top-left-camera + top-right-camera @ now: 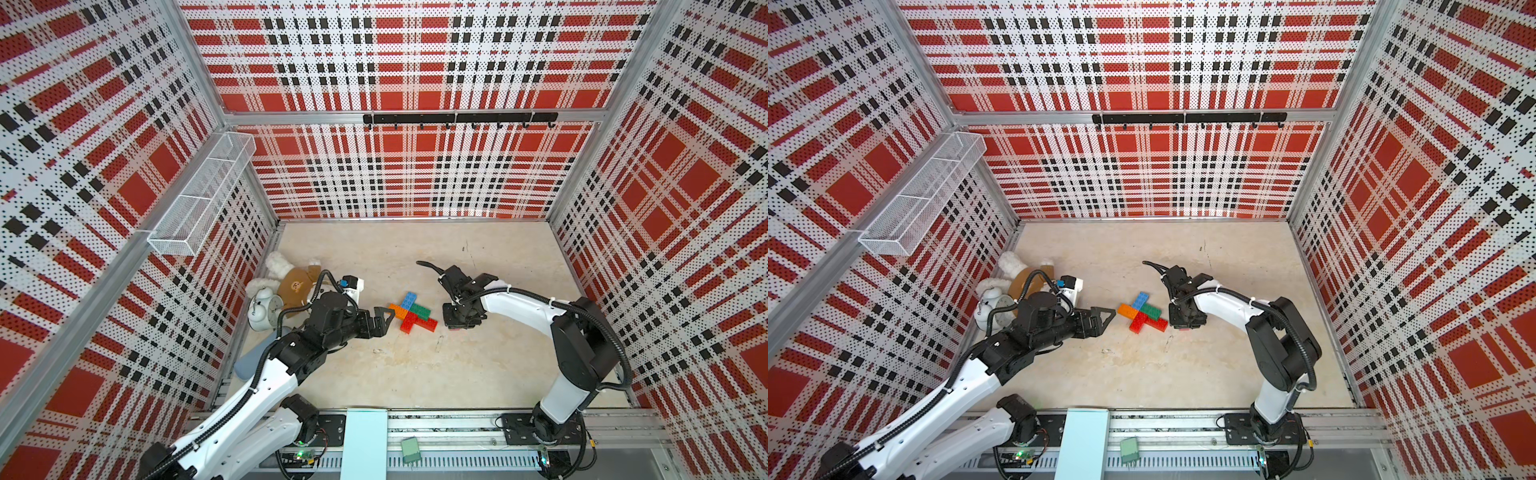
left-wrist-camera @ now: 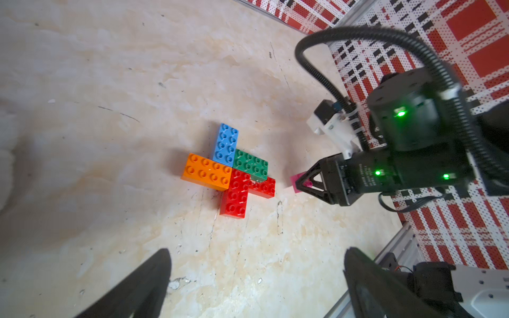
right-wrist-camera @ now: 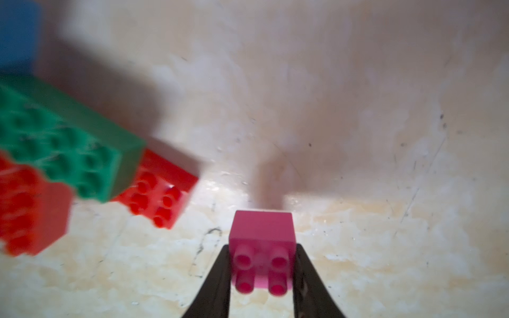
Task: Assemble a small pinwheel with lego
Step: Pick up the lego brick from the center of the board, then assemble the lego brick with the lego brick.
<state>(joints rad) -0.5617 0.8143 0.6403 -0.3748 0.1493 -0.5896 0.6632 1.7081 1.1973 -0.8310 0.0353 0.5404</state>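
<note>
The pinwheel (image 1: 411, 311) (image 1: 1142, 311) lies flat mid-table as a cross of lego: blue (image 2: 225, 143), orange (image 2: 206, 172), green (image 2: 252, 165) and red (image 2: 235, 196) arms, with another red brick (image 2: 264, 187) under the green one. No pink shows at its centre. The pink square brick (image 3: 261, 231) (image 2: 296, 181) sits just right of the cross, low over the table. My right gripper (image 3: 263, 247) (image 1: 457, 326) is shut on its sides. My left gripper (image 2: 256, 252) (image 1: 386, 320) hangs wide open left of the orange arm, holding nothing.
A white teddy bear (image 1: 295, 282) and a white alarm clock (image 1: 264, 309) lie against the left wall behind my left arm. A wire basket (image 1: 203, 195) hangs on the left wall and a black hook rail (image 1: 457, 118) on the back wall.
</note>
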